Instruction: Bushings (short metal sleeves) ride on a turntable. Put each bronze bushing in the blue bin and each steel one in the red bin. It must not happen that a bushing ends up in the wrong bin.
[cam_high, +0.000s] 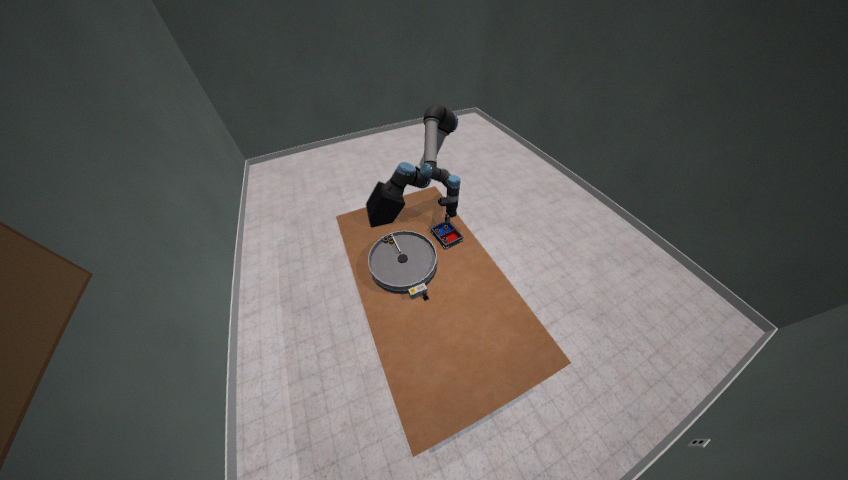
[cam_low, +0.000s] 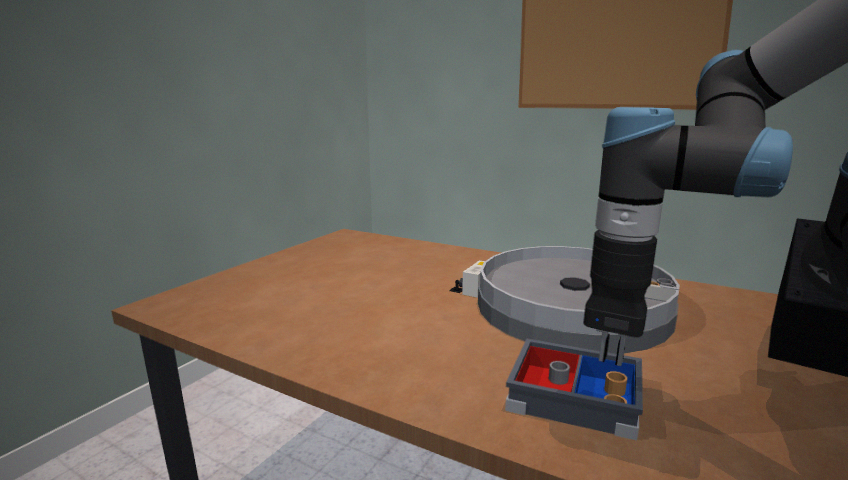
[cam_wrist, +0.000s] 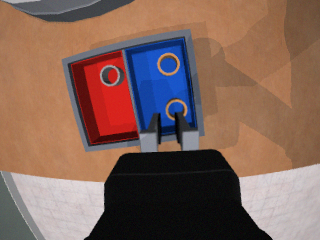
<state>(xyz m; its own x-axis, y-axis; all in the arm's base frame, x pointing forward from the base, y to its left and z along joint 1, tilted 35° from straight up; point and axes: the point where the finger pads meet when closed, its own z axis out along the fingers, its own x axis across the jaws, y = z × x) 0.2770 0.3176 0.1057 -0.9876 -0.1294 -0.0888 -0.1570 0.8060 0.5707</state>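
Bronze bushings, two of them, lie in the blue bin (cam_low: 590, 384). In the exterior view one (cam_low: 617, 381) stands upright toward the far end and the other (cam_low: 614, 398) sits at the near wall. A steel bushing (cam_low: 559, 372) stands upright in the red bin (cam_low: 534, 375) to the left. The two bins share one grey tray on the bench (cam_low: 327, 309), just in front of the turntable (cam_low: 516, 300). That placement probably keeps the carry from disc to bin short.

The pincer (cam_low: 611, 349) hangs straight down over the blue bin, with its fingertips clear above the bin's rim. It is released: the fingers stand only narrowly apart and nothing shows between them. From the wrist camera the fingers frame one bronze ring (cam_wrist: 176, 100), but that ring rests on the bin floor below them and is not gripped. The small gap is likely just enough to let go of a thin sleeve wall.

Sorting looks partly done. At the far right rim of the turntable, beside a radial bar, at least one more small part (cam_low: 663, 281) waits, too small to tell its metal. The vertical pose suits a straight lift farther above the bin walls before swinging back over the disc.
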